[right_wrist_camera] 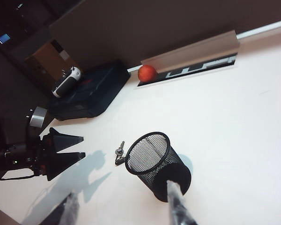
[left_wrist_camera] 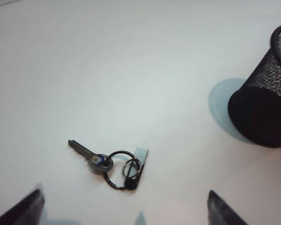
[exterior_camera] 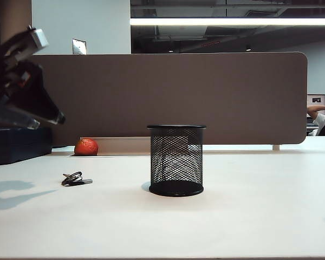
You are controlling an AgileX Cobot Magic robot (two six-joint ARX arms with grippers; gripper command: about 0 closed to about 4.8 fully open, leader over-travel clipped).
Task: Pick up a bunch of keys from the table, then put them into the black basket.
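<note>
The bunch of keys (left_wrist_camera: pixel 113 163) lies flat on the table (left_wrist_camera: pixel 131 70), below and between the released fingers of the left gripper (left_wrist_camera: pixel 126 208), which hangs above it with nothing held. To take it well, I would come straight down and close across the dark rings, not the thin grey key. The black basket (left_wrist_camera: pixel 264 101) stands off to one side, probably clear of the fingers. The right gripper (right_wrist_camera: pixel 124 211) waits spread and empty, well back from the basket
</note>
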